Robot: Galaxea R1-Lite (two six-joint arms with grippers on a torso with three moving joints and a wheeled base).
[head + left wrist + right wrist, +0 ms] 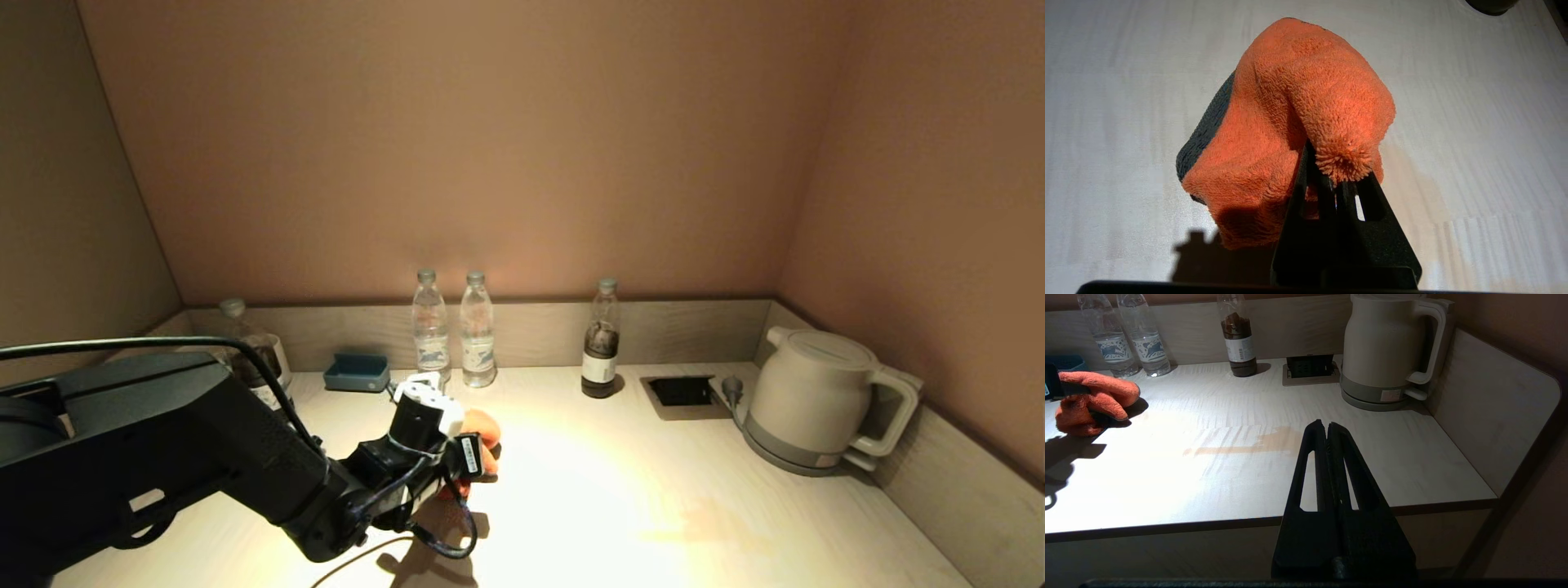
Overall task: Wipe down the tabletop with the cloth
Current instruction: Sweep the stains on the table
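Observation:
My left gripper (482, 457) is shut on an orange cloth (482, 433) with a dark grey underside, at the left middle of the pale tabletop (620, 506). In the left wrist view the cloth (1290, 122) bunches over the closed fingertips (1337, 179) and hangs down to the table. The right wrist view shows the cloth (1090, 402) at the far left, touching the surface. A light brown smear (1249, 445) lies on the table's middle; it also shows in the head view (702, 523). My right gripper (1327, 428) is shut and empty, held off the table's front edge.
Two clear water bottles (453, 335) and a dark-liquid bottle (601, 343) stand along the back wall. Another bottle (253, 351) and a blue tray (357, 372) are back left. A white kettle (824, 400) and a recessed socket (682, 392) are back right. Walls enclose three sides.

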